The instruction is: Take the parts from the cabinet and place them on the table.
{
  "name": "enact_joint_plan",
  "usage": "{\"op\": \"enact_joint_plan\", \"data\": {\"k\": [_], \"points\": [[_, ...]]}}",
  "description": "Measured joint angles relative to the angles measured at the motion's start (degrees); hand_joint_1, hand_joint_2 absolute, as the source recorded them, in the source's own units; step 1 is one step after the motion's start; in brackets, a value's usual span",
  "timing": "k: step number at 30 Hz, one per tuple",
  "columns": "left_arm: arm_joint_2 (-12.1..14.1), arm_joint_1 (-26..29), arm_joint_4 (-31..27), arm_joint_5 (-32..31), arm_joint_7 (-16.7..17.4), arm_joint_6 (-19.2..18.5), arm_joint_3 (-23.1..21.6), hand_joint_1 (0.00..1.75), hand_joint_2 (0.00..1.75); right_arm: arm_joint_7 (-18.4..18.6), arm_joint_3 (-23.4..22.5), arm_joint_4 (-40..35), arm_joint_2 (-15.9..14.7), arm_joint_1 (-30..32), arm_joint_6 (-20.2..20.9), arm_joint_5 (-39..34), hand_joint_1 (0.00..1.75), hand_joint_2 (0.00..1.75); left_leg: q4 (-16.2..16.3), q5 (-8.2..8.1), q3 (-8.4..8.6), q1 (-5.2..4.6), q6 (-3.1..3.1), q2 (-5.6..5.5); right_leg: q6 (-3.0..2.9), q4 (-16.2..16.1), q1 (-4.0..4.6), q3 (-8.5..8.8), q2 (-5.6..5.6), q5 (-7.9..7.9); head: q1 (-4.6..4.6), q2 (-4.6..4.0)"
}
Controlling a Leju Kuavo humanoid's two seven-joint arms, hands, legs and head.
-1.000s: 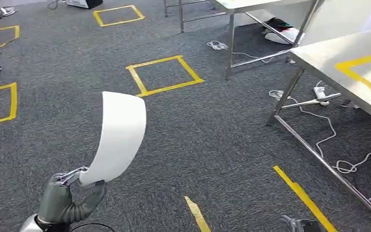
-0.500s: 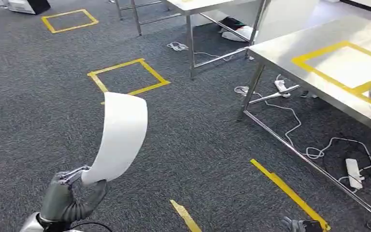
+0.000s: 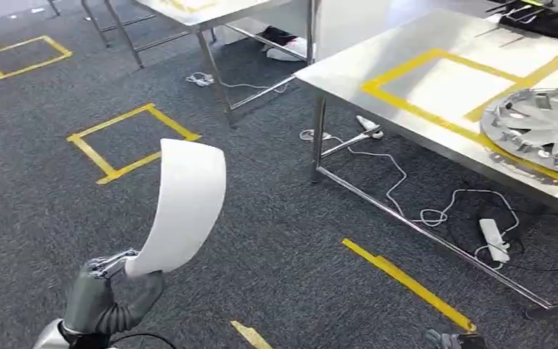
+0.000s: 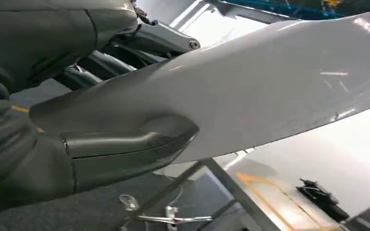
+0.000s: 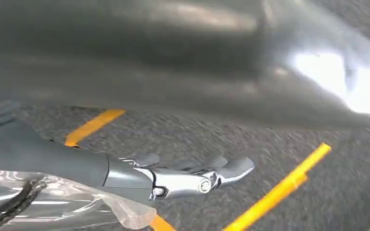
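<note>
My left hand [image 3: 109, 291] grips the lower end of a white curved panel [image 3: 185, 207], which stands upright above the carpet at the lower left of the head view. In the left wrist view the thumb [image 4: 125, 149] presses on the panel [image 4: 270, 91] and the fingers lie behind it. The steel table [image 3: 378, 54] with a yellow tape rectangle [image 3: 407, 94] stands at the right, apart from the panel. My right hand [image 3: 450, 339] hangs low at the bottom edge; in the right wrist view its fingers [image 5: 183, 175] are stretched out over the carpet with nothing in them.
A silver wheel cover [image 3: 545, 123] lies on the table's right part. Cables and a power strip [image 3: 494, 240] lie on the floor under it. A second steel table [image 3: 211, 11] stands behind. Yellow tape marks [image 3: 134, 142] and a yellow strip [image 3: 407, 283] cross the grey carpet.
The camera has turned: the whole scene slid to the left, and the table with the wheel cover came into view. My left hand holds the panel as before.
</note>
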Motion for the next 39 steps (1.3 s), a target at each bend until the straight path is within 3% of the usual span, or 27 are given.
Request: {"op": "enact_joint_plan", "data": {"k": [2, 3, 4, 5, 6, 7, 8, 10, 11, 13, 14, 17, 18, 19, 21, 22, 23, 24, 26, 27, 29, 31, 32, 34, 36, 37, 39], "points": [[0.0, 0.0, 0.1, -0.1, -0.3, 0.0, 0.0, 1.75, 1.75, 0.6, -0.1, 0.2, 0.2, 0.1, 0.2, 0.4, 0.00, 0.00, 0.5, -5.71, -3.67, -0.10, 0.37, -0.09, -0.01, 0.0, 0.08, 1.94, 1.78, -1.50, 0.00, 0.00], [0.0, 0.0, 0.1, -0.2, -0.3, 0.0, -0.1, 1.75, 1.75, 0.9, -0.1, 0.3, 0.3, 0.3, 0.4, 0.6, 0.00, 0.00, -1.0, -6.42, -4.60, -0.25, 0.65, -0.21, -0.02, 0.0, 0.08, 3.06, 2.58, -2.34, 0.02, 0.00], [0.0, 0.0, 0.1, -0.3, -0.3, 0.0, -0.1, 1.75, 1.75, 1.1, -0.2, 0.4, 0.5, 0.4, 0.4, 0.8, 0.00, 0.00, -3.7, -4.82, -4.95, -0.53, 0.95, -0.55, 0.10, -0.1, 0.05, 4.31, 3.39, -3.23, 0.02, 0.00], [0.0, 0.0, 0.1, -0.6, -0.3, -0.1, -0.2, 1.75, 1.75, 1.4, -0.3, 0.4, 0.6, 0.4, 0.5, 1.0, 0.00, 0.00, -7.3, -0.34, -4.89, -0.85, 1.36, -1.28, 0.23, -0.2, 0.00, 4.66, 4.03, -4.09, -0.02, 0.00], [0.0, -0.1, 0.1, -0.8, -0.3, -0.2, -0.2, 1.75, 1.75, 1.6, -0.3, 0.5, 0.7, 0.4, 0.6, 1.2, 0.00, 0.00, -11.6, 8.27, -4.93, -1.17, 2.01, -3.31, 0.25, -0.3, -0.23, 5.29, 4.60, -4.88, -0.15, 0.00], [0.1, 0.0, 0.1, -1.1, -0.4, -0.5, -0.2, 1.75, 1.75, 1.7, -0.3, 0.6, 1.3, 0.2, 0.7, 1.3, 0.00, 0.00, -14.7, 13.69, -5.53, -1.78, 2.46, -4.90, 0.67, -0.1, -0.11, 6.09, 5.47, -5.46, -0.35, 0.00], [0.2, 0.1, 0.1, -1.2, -0.7, -0.8, -0.3, 1.75, 1.75, 2.0, -0.4, 0.8, 1.4, 0.0, 0.9, 1.5, 0.00, 0.00, -15.2, 13.58, -5.05, -2.02, 2.84, -5.87, 0.98, -0.7, -0.15, 6.51, 6.35, -6.40, -0.35, 0.00], [0.2, -0.5, 0.0, -1.4, -1.3, -1.1, -0.4, 1.75, 1.75, 1.9, -0.7, 0.8, 1.6, 0.1, 1.4, 2.0, 0.00, 0.00, -16.1, 14.48, -3.54, -1.97, 3.19, -4.47, 1.37, -0.2, -0.08, 8.30, 7.06, -5.10, -0.33, 0.00], [0.2, -0.8, 0.0, -1.6, -1.7, -1.1, -0.6, 1.75, 1.75, 2.0, -0.9, 0.9, 1.5, 0.1, 1.4, 2.0, 0.00, 0.00, -16.7, 14.37, -2.63, -1.65, 3.38, -3.63, 1.70, 0.7, 0.23, 7.35, 6.87, -4.75, -0.61, 0.00], [0.2, -1.0, 0.0, -1.7, -2.5, -1.2, -0.9, 1.75, 1.75, 1.9, -1.1, 1.2, 1.6, -0.3, 1.8, 2.3, 0.00, 0.00, -17.5, 13.69, -1.39, -1.38, 3.65, -2.45, 2.27, 7.8, 0.53, 2.90, 0.76, -2.88, -0.09, 0.00], [0.3, -0.9, 0.1, -1.7, -2.8, -1.2, -1.0, 1.75, 1.75, 1.9, -1.3, 1.3, 1.6, -0.4, 1.9, 2.3, 0.00, 0.00, -17.6, 13.18, -1.05, -1.33, 3.72, -1.85, 2.66, 11.1, 0.46, 0.15, -0.33, -3.96, -0.11, 0.00], [0.3, -1.0, 0.3, -1.7, -3.1, -1.1, -1.4, 1.75, 1.75, 1.8, -1.6, 1.8, 1.6, -0.3, 2.0, 2.3, 0.00, 0.00, -17.6, 11.05, 0.80, -1.18, 3.69, -0.02, 3.42, 14.2, 0.02, -5.00, -0.85, -12.54, -0.13, 0.00], [0.3, -1.0, 0.3, -1.7, -3.2, -1.1, -1.5, 1.75, 1.75, 1.8, -1.6, 1.9, 1.6, -0.2, 2.1, 2.4, 0.00, 0.00, -17.5, 10.40, 1.61, -1.09, 3.62, 0.52, 3.65, 12.9, -0.08, -5.37, -0.93, -12.51, -0.09, 0.00], [0.4, -1.0, 0.4, -1.7, -3.4, -1.1, -1.6, 1.75, 1.75, 1.9, -1.6, 2.1, 1.6, -0.1, 2.1, 2.4, 0.00, 0.00, -17.5, 9.70, 2.57, -1.01, 3.52, 1.11, 3.85, 9.8, -0.21, -4.93, -1.18, -10.05, -0.11, 0.00], [0.4, -1.0, 0.4, -1.8, -3.5, -1.1, -1.8, 1.75, 1.75, 2.0, -1.7, 2.2, 1.6, -0.2, 2.2, 2.7, 0.00, 0.00, -17.5, 8.30, 4.33, -0.88, 3.07, 2.32, 4.17, 1.3, -0.41, -2.84, -2.91, -1.26, -0.11, 0.00], [0.5, -1.1, 0.5, -1.9, -3.6, -1.1, -1.9, 1.75, 1.75, 2.1, -1.7, 2.3, 1.6, -0.2, 2.2, 2.8, 0.00, 0.00, -17.3, 7.69, 4.99, -1.08, 2.63, 2.66, 3.68, 0.9, -0.26, -3.16, -4.98, 1.41, -0.09, 0.00], [0.6, -1.1, 0.5, -1.9, -3.6, -1.1, -1.9, 1.75, 1.75, 2.1, -1.6, 2.4, 1.7, -0.4, 2.2, 2.8, 0.00, 0.00, -17.2, 7.24, 5.07, -1.15, 2.26, 3.03, 2.94, 0.5, 0.07, -3.14, -5.23, -0.53, -0.06, 0.00], [0.6, -1.2, 0.5, -1.9, -3.6, -1.0, -1.9, 1.75, 1.75, 2.2, -1.7, 2.5, 1.7, -0.3, 2.3, 2.9, 0.00, 0.00, -17.1, 6.86, 5.32, -1.25, 1.90, 3.48, 2.36, 0.6, 0.07, -2.52, -4.59, 1.24, -0.15, 0.00], [0.7, -1.3, 0.6, -1.9, -3.6, -1.0, -2.1, 1.75, 1.75, 2.4, -1.8, 2.6, 1.9, -0.1, 2.3, 3.2, 0.00, 0.00, -16.5, 6.72, 6.09, -1.04, 1.39, 3.87, 1.78, 0.3, -0.22, -2.15, -3.34, 1.09, -0.11, 0.00], [0.8, -1.4, 0.6, -1.9, -3.6, -1.0, -2.1, 1.75, 1.75, 2.6, -1.8, 2.6, 1.9, -0.1, 2.3, 3.3, 0.00, 0.00, -15.8, 6.11, 5.98, -0.80, 0.91, 2.72, 1.54, 0.2, -0.37, -1.52, -2.83, 1.19, -0.22, 0.00], [0.9, -1.5, 0.6, -1.9, -3.5, -1.1, -2.1, 1.75, 1.75, 2.7, -1.8, 2.6, 1.9, -0.4, 2.3, 3.5, 0.00, 0.00, -10.5, 2.81, 3.40, -0.36, 0.23, 0.46, 1.34, 0.2, -0.44, -1.42, -1.74, 1.15, -0.33, 0.00], [1.0, -1.4, 0.7, -1.9, -3.5, -1.1, -2.2, 1.75, 1.75, 2.8, -1.8, 2.6, 1.9, -0.3, 2.3, 3.7, 0.00, 0.00, -1.8, -1.04, -1.28, -0.25, -0.07, 0.15, 1.10, 0.2, -0.37, -1.41, -0.50, 0.99, -0.28, 0.00], [1.1, -1.4, 0.8, -1.8, -3.5, -1.1, -2.2, 1.75, 1.75, 2.9, -1.8, 2.6, 1.9, -0.3, 2.3, 3.7, 0.00, 0.00, 0.5, -1.38, -2.89, -0.26, -0.02, 0.12, 1.01, 0.2, -0.29, -1.32, 0.17, 0.91, -0.28, 0.00], [1.2, -1.5, 0.9, -1.8, -3.5, -1.1, -2.3, 1.75, 1.75, 3.0, -1.8, 2.7, 1.9, -0.2, 2.3, 3.8, 0.00, 0.00, -2.8, 2.29, -2.38, -0.34, 0.52, -0.09, 0.98, 0.2, -0.12, -0.89, 1.52, 0.68, -0.28, 0.00], [1.2, -1.5, 0.9, -1.8, -3.5, -1.1, -2.3, 1.75, 1.75, 3.0, -1.8, 2.7, 1.9, -0.3, 2.3, 3.8, 0.00, 0.00, -12.8, 8.96, 0.97, -0.66, 1.78, -1.82, 1.02, 0.2, 0.02, -0.39, 2.84, 0.48, -0.26, 0.00], [1.2, -1.5, 0.9, -1.8, -3.5, -1.1, -2.3, 1.75, 1.75, 3.0, -1.8, 2.7, 2.0, -0.2, 2.3, 3.8, 0.00, 0.00, -15.1, 9.49, 1.84, -0.75, 2.58, -3.86, 1.03, 0.1, -0.21, -0.57, 3.24, 0.48, -0.20, 0.00], [1.3, -1.5, 0.9, -1.8, -3.4, -1.2, -2.3, 1.75, 1.75, 3.0, -1.8, 2.7, 2.2, -0.3, 2.4, 3.8, 0.00, 0.00, -16.6, 8.82, 1.90, -0.90, 2.96, -3.99, 1.85, 0.1, -0.59, -1.33, 4.42, 0.55, -0.46, 0.00]]}}
